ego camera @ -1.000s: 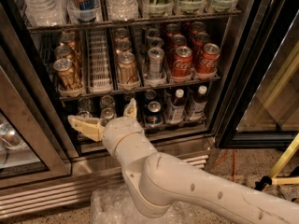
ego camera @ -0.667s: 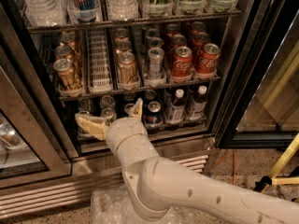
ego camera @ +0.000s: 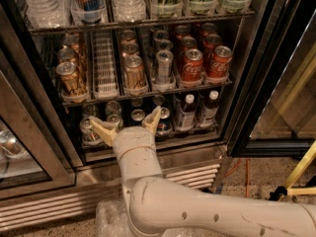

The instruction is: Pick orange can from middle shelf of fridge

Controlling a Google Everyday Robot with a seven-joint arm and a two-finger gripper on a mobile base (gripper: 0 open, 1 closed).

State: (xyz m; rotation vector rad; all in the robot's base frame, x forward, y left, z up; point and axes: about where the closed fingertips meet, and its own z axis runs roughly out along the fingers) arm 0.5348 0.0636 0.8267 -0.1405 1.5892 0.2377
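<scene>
orange can [ego camera: 133, 72] coppery-orange | red cans [ego camera: 191, 64] red, white script | pincer [ego camera: 125, 115] cream, below dark middle shelf [ego camera: 143, 94]

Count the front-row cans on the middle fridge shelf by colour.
Orange cans: 2
Silver cans: 1
Red cans: 2
Total: 5
Gripper: open, just below the middle shelf, holding nothing.

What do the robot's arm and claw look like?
The arm is thick, smooth and cream-white, built of rounded tube-like sections with seams between them and a few small dark dots on the largest. No cables show on the arm. The gripper, in front of the fridge's lowest rack, has two tan, tapered fingers on a round cream wrist.
</scene>
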